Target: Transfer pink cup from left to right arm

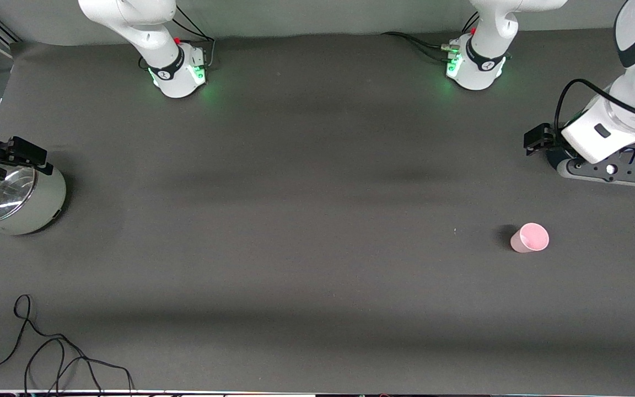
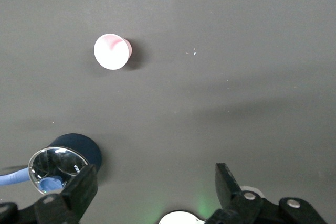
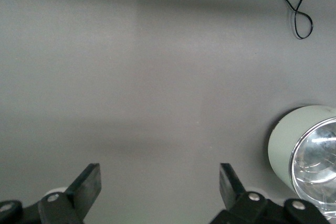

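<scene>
So, quick rundown:
left gripper (image 2: 155, 190): wide open, empty, up at the left arm's table end
right gripper (image 3: 160, 187): spread wide, empty, waiting high over the table beside the pot (image 1: 14, 201)
pink cup (image 1: 529, 237): upright on the table, about 11 o'clock from left jaws in wrist view, left arm much closer

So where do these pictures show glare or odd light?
Front view: green glow at both arm bases, soft shadow bands across the table. Right wrist view: the pot's lid mirrors the lights. Left wrist view: the cup looks washed out.
</scene>
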